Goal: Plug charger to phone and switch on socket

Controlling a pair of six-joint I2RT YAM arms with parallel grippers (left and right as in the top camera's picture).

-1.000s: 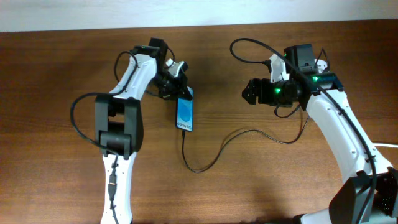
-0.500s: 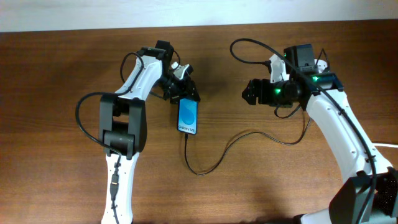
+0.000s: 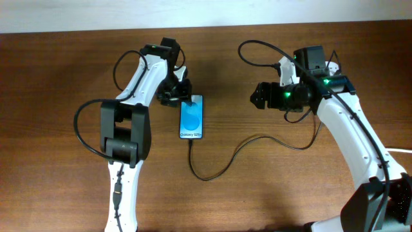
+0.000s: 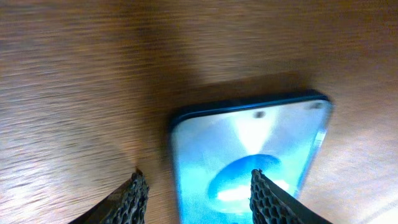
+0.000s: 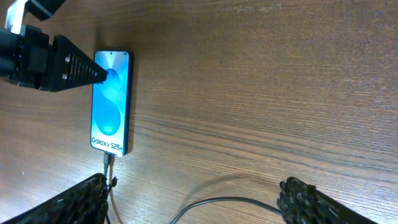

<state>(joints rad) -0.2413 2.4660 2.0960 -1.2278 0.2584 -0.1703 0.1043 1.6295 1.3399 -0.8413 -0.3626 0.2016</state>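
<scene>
The phone [image 3: 192,117] lies flat on the wooden table with its blue screen up, "Galaxy S25+" at its near end. The charger [image 3: 222,164], a thin black cable, runs from the phone's near end in a loop toward the right arm. Its small plug [image 5: 109,160] sits at the phone's bottom edge. My left gripper [image 3: 183,91] hovers open over the phone's far end [image 4: 249,143]; one fingertip [image 4: 261,193] is over the screen and the other is beside the phone. My right gripper [image 3: 258,96] is open and empty, high above the table [image 5: 249,93]. The socket is out of view.
The table's far edge meets a white wall [image 3: 206,13]. A bit of white cord [image 3: 403,151] shows at the right edge. Black robot cables loop beside both arms [image 3: 84,129]. Bare wood lies between the phone and the right arm.
My left gripper has opened from shut and shifted slightly at the phone's far end. The phone has turned from tilted to straight. The right arm has stayed put.
</scene>
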